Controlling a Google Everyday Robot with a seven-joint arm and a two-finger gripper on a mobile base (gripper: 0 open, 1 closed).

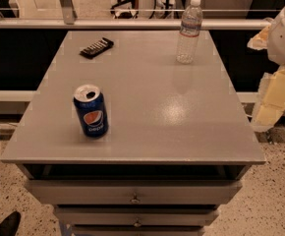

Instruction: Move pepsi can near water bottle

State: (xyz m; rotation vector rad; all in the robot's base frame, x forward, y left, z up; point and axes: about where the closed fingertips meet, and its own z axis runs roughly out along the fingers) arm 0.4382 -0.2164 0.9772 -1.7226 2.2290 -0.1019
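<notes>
One black object (pixel 97 47); claw (pixel 275 100) at right

dim, warm light falls from above, leaving a soft speckled glare patch right of centre on the grey table (pixel 147 132) and a faint reflection below the water bottle (pixel 189 31). the silver top of the pepsi can (pixel 91 113) shines and its shadow is weak. the gripper (pixel 272 102), at the right edge beside the table, shows pale cream, while the gap under the tabletop is nearly black.
</notes>
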